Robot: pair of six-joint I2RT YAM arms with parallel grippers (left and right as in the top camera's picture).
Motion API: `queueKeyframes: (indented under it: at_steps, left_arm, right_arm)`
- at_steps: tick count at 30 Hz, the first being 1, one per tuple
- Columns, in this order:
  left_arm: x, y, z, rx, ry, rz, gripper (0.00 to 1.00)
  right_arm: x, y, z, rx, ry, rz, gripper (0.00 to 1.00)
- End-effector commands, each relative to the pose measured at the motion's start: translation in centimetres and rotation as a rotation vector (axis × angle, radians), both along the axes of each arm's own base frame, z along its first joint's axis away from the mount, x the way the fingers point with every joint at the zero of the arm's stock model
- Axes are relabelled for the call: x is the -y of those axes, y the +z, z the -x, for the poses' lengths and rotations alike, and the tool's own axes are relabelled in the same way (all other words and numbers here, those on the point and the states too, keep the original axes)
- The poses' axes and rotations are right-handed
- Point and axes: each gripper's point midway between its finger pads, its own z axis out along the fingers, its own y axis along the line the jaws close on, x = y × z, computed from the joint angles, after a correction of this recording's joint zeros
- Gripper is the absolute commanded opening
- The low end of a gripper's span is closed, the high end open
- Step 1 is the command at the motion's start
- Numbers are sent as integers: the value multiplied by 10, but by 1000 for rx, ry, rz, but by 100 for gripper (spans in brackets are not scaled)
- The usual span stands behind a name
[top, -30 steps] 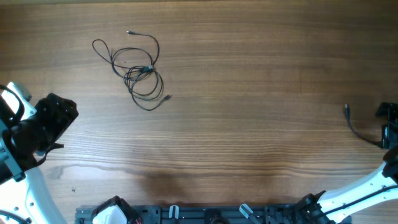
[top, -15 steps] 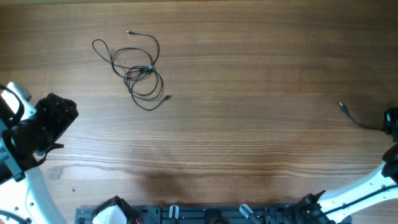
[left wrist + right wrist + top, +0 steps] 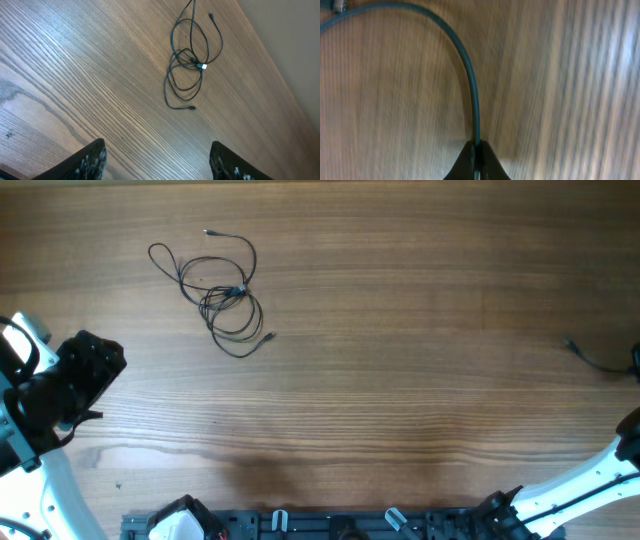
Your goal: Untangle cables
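Observation:
A loose tangle of thin black cables lies on the wooden table at the far left; the left wrist view shows the tangle ahead, with small plug ends. My left gripper hovers near the left edge, well short of it, its fingers wide apart and open on nothing. A separate black cable lies at the far right edge, plug end pointing left. My right gripper is shut on this cable, which arcs away up and left.
The table's far edge runs close behind the tangle. A black rail with arm bases lines the near edge. The white right arm comes up from the lower right corner. Bare wood spans the middle.
My right gripper has shut on the lone cable and pulled it to the right, sliding mostly out of the overhead view. The left arm and the tangle have not moved.

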Motion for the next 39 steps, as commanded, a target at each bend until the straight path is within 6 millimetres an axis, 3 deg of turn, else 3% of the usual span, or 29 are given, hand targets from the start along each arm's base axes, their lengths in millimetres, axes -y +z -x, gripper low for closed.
queueKeyframes:
  at_steps: [1,8,13,14,15,16,17,20,24,27,30,34,39]
  left_arm:
    - [0,4,-2,13,-23,-7,68]
    - [0,4,-2,14,-23,-8,68]
    - [0,4,-3,13,-23,-7,69]
    - [0,4,-3,12,-23,-7,69]
    - [0,3,-3,10,-23,-5,69]
    - [0,3,-3,9,-23,-4,69]
    - [-1,2,-4,6,-23,-3,69]
    - [-2,0,-5,-3,-23,3,68]
    - [-3,-5,-8,-19,-23,12,68]
    - [-5,-6,-10,-20,-24,13,68]
    - [-7,-4,-14,-9,-24,7,68]
    - [-8,-3,-16,-1,-23,2,68]
    - [-8,-3,-16,1,-24,0,68]
  right_arm:
    - [-7,-49,12,-96,78,-20,4]
    - [24,-33,-3,-14,63,109,4]
    - [28,-31,-2,-3,49,116,4]
    - [25,-32,-3,2,56,101,23]
    - [22,-34,-3,5,63,84,62]
    - [16,-37,-3,4,69,55,91]
    - [12,-39,-2,6,73,33,100]
    - [-9,-49,11,-19,-5,-76,100]
    - [-52,-61,47,-118,-214,-284,100]
    - [-77,-63,58,-159,-250,-392,100]
    - [-95,-61,52,-146,-179,-467,100]
    - [-122,-51,28,-56,16,-572,100]
    - [-139,-33,5,43,154,-609,100]
